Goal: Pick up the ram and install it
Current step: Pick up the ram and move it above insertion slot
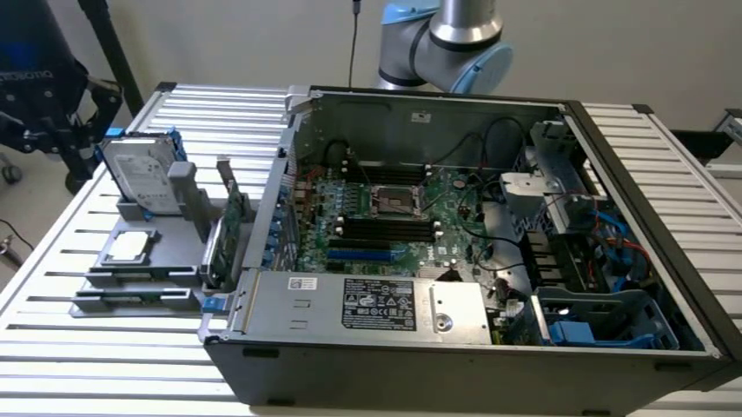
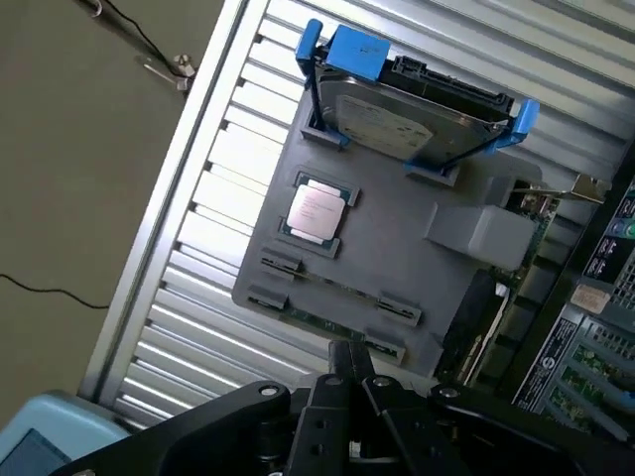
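Here, the exterior view has a computer case [image 1: 464, 217] on a slatted table [image 1: 69, 365], with a grey holder [image 1: 174, 250] at the exterior view's left. In the wrist view the gripper [image 2: 349, 359], claw together and empty, hovers near the holder, where the ram [image 2: 327, 319] stands on edge in clips; it looks light, stiff and fragile, best pinched across its flat faces mid-length

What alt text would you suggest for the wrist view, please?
The black gripper hangs above a grey holder on a slatted metal table, nearest the ram, a thin green stick standing on edge in the holder's clips. The holder also carries a processor chip and a silver hard drive in blue brackets.
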Available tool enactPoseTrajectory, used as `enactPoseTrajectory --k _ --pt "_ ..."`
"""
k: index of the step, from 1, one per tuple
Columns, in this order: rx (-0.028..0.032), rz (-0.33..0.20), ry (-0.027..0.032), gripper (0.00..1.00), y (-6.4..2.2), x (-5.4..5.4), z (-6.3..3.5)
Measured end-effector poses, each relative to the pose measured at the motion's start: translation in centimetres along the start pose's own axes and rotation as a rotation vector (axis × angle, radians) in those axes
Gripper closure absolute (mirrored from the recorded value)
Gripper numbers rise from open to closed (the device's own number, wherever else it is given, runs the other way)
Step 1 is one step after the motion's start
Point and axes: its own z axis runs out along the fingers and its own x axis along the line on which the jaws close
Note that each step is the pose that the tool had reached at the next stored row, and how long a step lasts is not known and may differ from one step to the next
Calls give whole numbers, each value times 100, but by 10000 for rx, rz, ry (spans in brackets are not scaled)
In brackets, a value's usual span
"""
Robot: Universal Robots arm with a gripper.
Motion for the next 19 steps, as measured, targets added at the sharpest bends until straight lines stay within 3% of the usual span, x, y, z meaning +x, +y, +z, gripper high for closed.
enactPoseTrajectory --k 19 --pt "153 -3462 -58 89 0 -1 11"
